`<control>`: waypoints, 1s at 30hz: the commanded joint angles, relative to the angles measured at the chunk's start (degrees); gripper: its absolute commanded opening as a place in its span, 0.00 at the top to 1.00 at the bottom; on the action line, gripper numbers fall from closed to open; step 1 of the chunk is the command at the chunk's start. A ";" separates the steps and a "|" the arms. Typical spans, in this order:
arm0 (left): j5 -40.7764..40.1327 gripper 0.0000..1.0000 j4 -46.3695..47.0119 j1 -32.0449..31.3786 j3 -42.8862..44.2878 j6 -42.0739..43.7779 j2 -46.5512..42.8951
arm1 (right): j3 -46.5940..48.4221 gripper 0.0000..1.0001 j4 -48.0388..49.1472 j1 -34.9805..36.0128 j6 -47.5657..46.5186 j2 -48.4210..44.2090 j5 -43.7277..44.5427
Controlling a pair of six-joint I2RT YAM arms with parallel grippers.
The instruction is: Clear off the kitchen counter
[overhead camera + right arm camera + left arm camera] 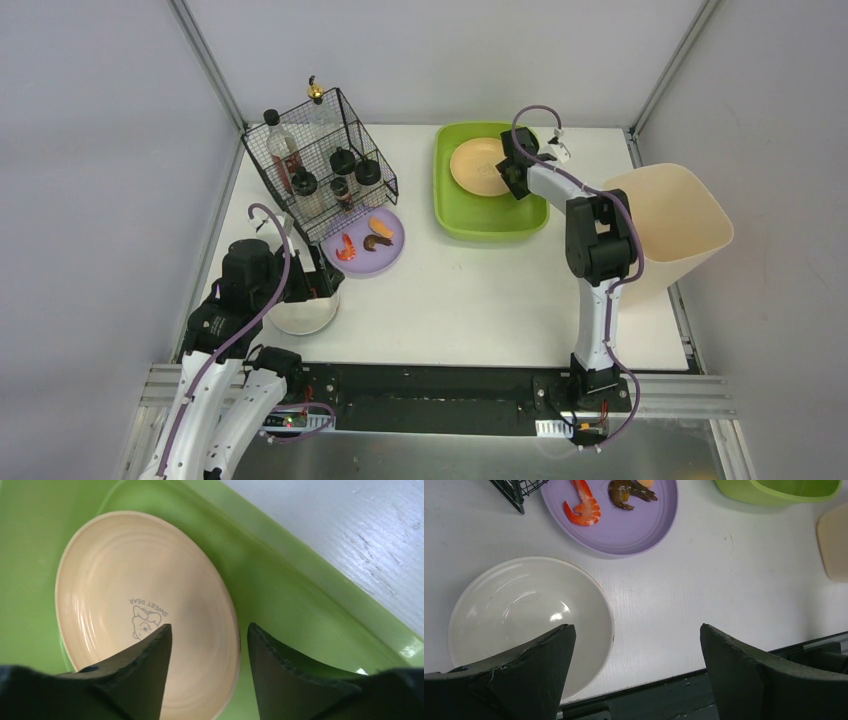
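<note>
The white kitchen counter [480, 290] carries a white bowl [300, 315] near its front left edge and a purple plate [365, 243] with shrimp pieces. My left gripper [318, 283] is open well above the bowl's right rim. In the left wrist view the gripper [635, 627] is empty, with one finger over the bowl [524, 610] and the other over bare counter. My right gripper [512, 160] is open over a tan plate [480, 165] lying in the lime-green tray [490, 232]. In the right wrist view its fingers [150, 665] straddle the right rim of the plate [125, 565].
A black wire basket [318, 165] with several bottles stands at the back left, touching the purple plate. A beige bin [670, 230] stands at the right edge beside the right arm. The purple plate [624, 525] holds an orange shrimp [583, 507] and a dark shrimp [626, 492].
</note>
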 commanded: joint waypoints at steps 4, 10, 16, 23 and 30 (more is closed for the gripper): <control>0.46 0.00 1.94 0.27 -0.04 0.48 0.43 | -0.18 0.33 1.65 0.23 -2.79 -5.32 0.87; 0.42 0.00 2.01 0.27 -0.02 0.49 0.36 | 0.07 0.31 -1.98 2.60 -9.95 -12.89 2.73; 0.15 0.00 1.97 0.25 -0.10 0.45 0.33 | -2.79 0.29 -2.87 8.32 -20.76 -23.24 8.97; -0.39 0.00 1.92 0.23 0.04 0.49 0.00 | -13.73 0.29 0.53 15.48 -31.21 -35.89 2.25; -3.57 0.01 1.84 0.36 -0.02 0.15 -2.81 | -23.50 0.29 0.90 21.57 -31.49 -44.60 -11.51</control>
